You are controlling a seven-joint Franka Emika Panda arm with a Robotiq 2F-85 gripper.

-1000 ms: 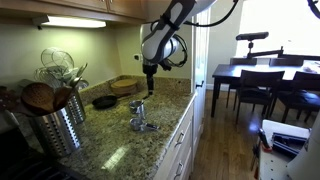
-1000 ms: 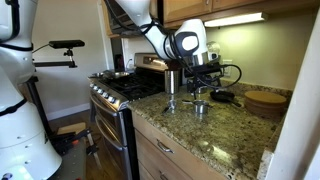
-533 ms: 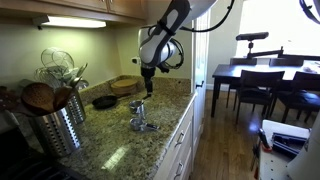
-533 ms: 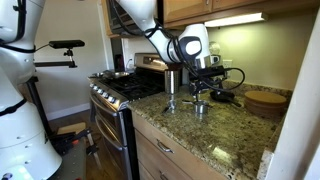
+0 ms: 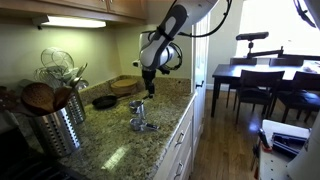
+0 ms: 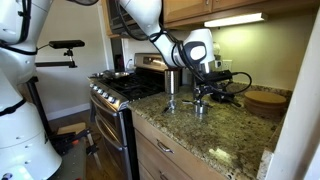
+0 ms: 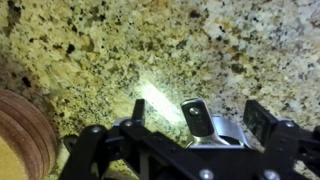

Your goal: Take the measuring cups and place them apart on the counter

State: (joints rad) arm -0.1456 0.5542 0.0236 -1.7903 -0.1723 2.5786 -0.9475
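- Above measuring cups (image 5: 141,119) on surface (image 5: 115,150): tool (image 5: 149,91) hovering, jaws wide.
- Best lowered straight, centred over one handle (image 7: 196,118), then closed gently without nudging neighbours.

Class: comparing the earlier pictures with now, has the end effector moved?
Yes. In an exterior view the end effector has shifted slightly right, away from the stove and toward the wooden bowl.

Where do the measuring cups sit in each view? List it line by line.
Exterior view: measuring cups mid-frame, near the front edge of the counter.
Exterior view: measuring cups centre, right of the stove.
Wrist view: measuring cups bottom centre, only partly showing.
Shared landmark: the speckled granite counter under them.
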